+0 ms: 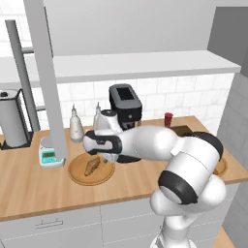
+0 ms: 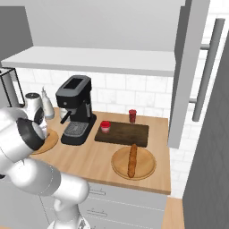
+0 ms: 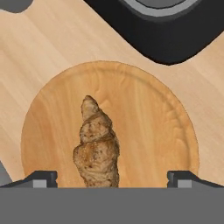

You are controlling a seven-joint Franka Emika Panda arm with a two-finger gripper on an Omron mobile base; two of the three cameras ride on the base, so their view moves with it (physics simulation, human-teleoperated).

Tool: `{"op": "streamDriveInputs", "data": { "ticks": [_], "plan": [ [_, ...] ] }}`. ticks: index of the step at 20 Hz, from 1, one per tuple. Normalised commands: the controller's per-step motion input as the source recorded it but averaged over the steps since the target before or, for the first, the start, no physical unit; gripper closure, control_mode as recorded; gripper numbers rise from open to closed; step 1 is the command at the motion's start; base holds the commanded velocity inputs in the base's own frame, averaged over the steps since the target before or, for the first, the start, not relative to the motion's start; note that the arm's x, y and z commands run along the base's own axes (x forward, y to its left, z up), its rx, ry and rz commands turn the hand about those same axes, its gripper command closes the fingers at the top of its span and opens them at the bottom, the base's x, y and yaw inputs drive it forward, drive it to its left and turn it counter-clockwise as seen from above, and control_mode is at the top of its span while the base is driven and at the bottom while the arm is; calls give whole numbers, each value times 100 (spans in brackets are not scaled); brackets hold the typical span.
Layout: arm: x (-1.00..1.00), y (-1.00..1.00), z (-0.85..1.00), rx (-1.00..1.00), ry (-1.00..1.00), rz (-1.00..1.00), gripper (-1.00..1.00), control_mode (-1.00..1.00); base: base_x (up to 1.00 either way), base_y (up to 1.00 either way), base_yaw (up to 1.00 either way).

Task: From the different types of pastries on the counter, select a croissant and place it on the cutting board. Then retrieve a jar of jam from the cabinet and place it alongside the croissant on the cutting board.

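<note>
A golden-brown croissant (image 3: 97,146) (image 1: 92,166) lies on a round light-wood plate (image 3: 153,113) (image 1: 77,175) on the counter (image 1: 29,189). My gripper (image 1: 103,158) (image 3: 112,180) hangs open just above it, pointing down, with a fingertip (image 3: 41,179) on each side of the pastry and not touching it. The dark cutting board (image 2: 127,134) lies right of the coffee machine. A bright-red jar of jam (image 2: 105,126) stands at the board's left end; I cannot tell if it rests on the board or beside it. The baguette stick (image 2: 132,160) lies on a second round plate (image 2: 145,170).
A black coffee machine (image 1: 125,104) (image 2: 75,107) stands just behind the croissant's plate. Two bottles (image 1: 75,126), a small scale (image 1: 50,156) and a paper-towel roll (image 1: 12,121) sit to the left. A darker red cylinder (image 2: 132,116) stands behind the board. The cabinet shelf (image 1: 135,65) and open door (image 1: 46,72) hang overhead.
</note>
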Motion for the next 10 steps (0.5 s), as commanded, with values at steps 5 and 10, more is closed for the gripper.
{"op": "streamDriveInputs", "data": {
  "ticks": [5, 10],
  "plan": [
    [0, 10, -8, 0, 1, 0, -100, -100, 0, 0, 0],
    [0, 0, -15, 0, 4, 0, -100, -100, 0, 0, 0]
  ]
}}
